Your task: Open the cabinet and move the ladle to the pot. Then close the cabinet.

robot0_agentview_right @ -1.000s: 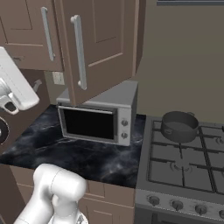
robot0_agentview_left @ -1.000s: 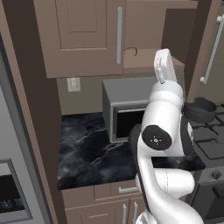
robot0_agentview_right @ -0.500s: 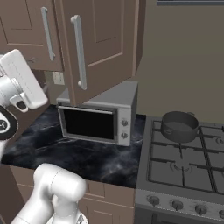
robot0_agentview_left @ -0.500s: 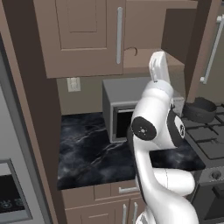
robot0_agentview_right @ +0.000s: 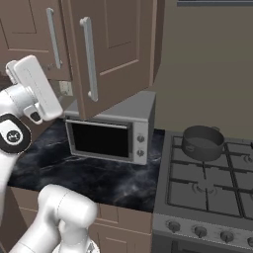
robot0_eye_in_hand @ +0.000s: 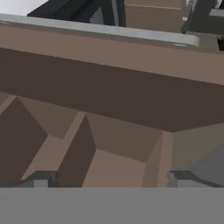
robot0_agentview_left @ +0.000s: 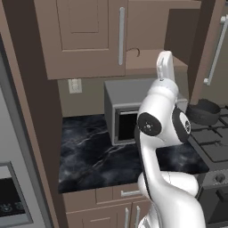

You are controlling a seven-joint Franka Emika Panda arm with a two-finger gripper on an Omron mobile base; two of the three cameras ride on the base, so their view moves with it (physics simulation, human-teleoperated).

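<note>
The brown wall cabinet (robot0_agentview_left: 84, 35) has its left door shut and its right door (robot0_agentview_right: 116, 49) swung out over the microwave, silver bar handle (robot0_agentview_right: 89, 59) facing the room. On the open shelf lies a small curved brown shape, the ladle (robot0_agentview_left: 133, 52). My gripper (robot0_agentview_left: 165, 57) points up at the shelf's front edge, a little right of the ladle. In the hand view my gripper (robot0_eye_in_hand: 111, 179) is open, the fingertips (robot0_eye_in_hand: 43, 178) wide apart with nothing between them, facing brown cabinet panels and a silver bar (robot0_eye_in_hand: 100, 29). The dark pot (robot0_agentview_right: 202, 142) sits on the stove.
A grey microwave (robot0_agentview_right: 108, 133) stands on the black marble counter (robot0_agentview_left: 93, 156) right under the cabinet. The gas stove (robot0_agentview_right: 207, 188) is to its right. A tall dark panel (robot0_agentview_left: 26, 111) bounds the counter on the left, and a wall outlet (robot0_agentview_left: 74, 85) sits behind.
The arm's upper links have swung round and the hand has lifted slightly toward the cabinet shelf. The doors, ladle and pot have not moved.
</note>
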